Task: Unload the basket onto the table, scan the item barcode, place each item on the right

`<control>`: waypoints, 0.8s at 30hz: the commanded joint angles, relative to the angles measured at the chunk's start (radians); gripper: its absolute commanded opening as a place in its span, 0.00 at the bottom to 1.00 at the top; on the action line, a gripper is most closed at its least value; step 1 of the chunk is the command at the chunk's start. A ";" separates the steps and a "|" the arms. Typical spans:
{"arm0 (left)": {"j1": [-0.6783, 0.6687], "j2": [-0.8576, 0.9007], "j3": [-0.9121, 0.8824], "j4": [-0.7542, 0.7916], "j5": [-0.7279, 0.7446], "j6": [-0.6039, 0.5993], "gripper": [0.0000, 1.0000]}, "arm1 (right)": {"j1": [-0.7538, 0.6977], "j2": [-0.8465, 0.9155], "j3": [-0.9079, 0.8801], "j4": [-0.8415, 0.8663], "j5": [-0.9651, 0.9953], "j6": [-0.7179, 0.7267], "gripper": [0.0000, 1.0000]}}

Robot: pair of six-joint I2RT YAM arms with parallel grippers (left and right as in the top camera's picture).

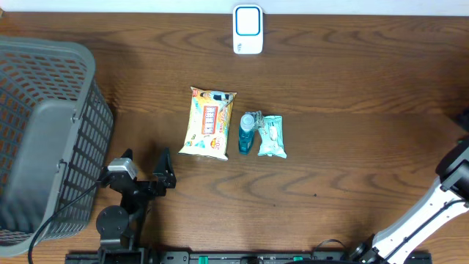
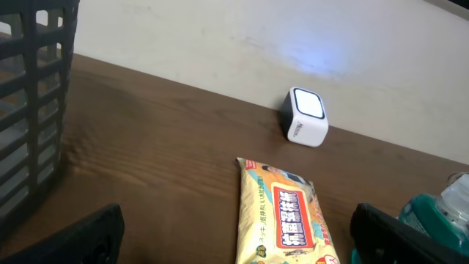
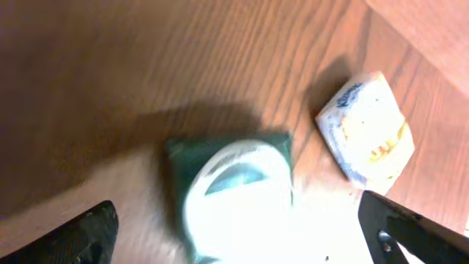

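Overhead: snack packet (image 1: 209, 123) lies centre frame, long axis running up-frame toward the scanner (image 1: 248, 31); it sits up and right of the left gripper (image 1: 145, 161), whose jaws stand wide and empty, the nearer arm. Right wrist view is blurred: right gripper (image 3: 238, 224) spread wide, apparently holding nothing
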 commanded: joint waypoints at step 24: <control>0.003 -0.006 -0.017 -0.031 0.013 -0.002 0.98 | 0.848 -0.443 0.032 -0.294 -0.804 0.091 0.99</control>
